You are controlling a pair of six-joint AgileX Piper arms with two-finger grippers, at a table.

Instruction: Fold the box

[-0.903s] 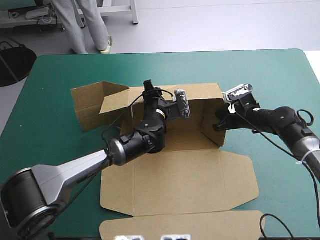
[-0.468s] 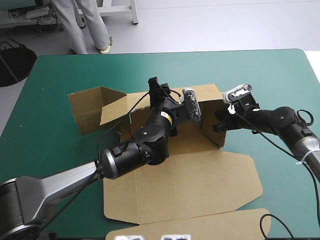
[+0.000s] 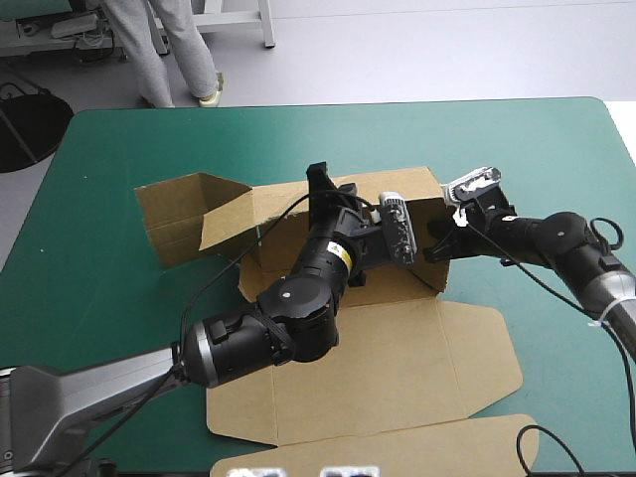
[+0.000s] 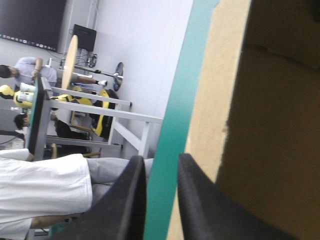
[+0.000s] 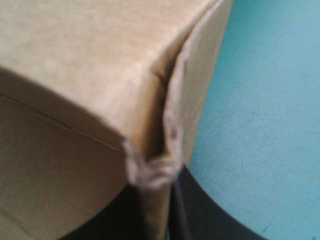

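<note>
the teal-green desk [image 3: 109, 149] carries the brown box [image 3: 397, 358] at its middle. we see the box's far wall and right wall raised. a left panel stands half open toward the desk's left edge, and the lid lies flat toward the near edge. the left arm [image 3: 298, 318] is held in the air above the box, its tip at the far wall. in its wrist view the left jaws stand narrow. their black fingers [image 4: 125, 210] are just apart, with only the desk's cover showing between them and a wall of the box just beside one finger. the right jaws are clamped on the raised right wall, and the board's creased edge [image 5: 155, 170] sits between them.
</note>
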